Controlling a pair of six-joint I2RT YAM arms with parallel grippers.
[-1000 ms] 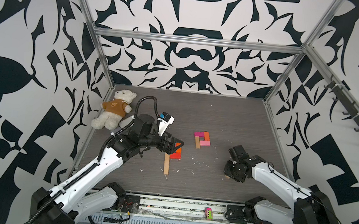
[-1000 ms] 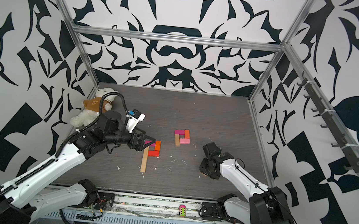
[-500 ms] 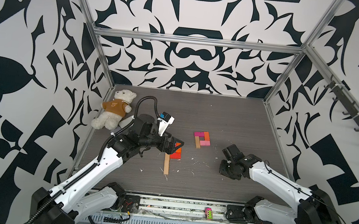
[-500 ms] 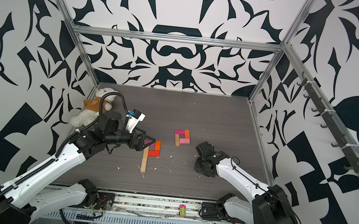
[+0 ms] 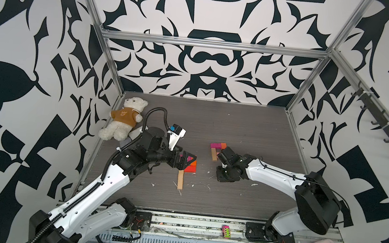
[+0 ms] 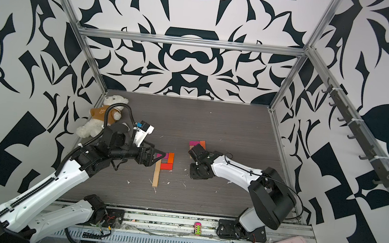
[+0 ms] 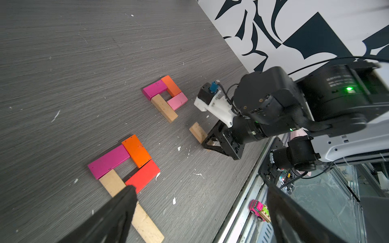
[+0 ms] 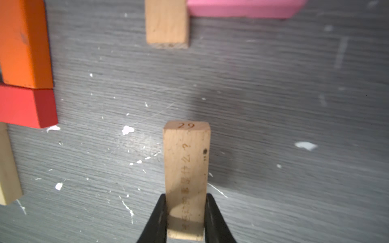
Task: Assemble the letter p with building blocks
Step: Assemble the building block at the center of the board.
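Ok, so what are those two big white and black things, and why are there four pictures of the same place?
They are two robot arms, a left arm and a right arm. Each ends in a two-finger pincher called a gripper. Two pictures come from two cameras high above; the two close-up ones come from small cameras on the arms' wrists. On the grey table lie coloured wooden blocks. One group already looks like a letter P; the left gripper is close by, open and empty. A second group has its loop but a short stem. The right gripper pinches a tan block, pointed toward that stem. A teddy bear lies near a far corner, and a toy car sits on the front rail.
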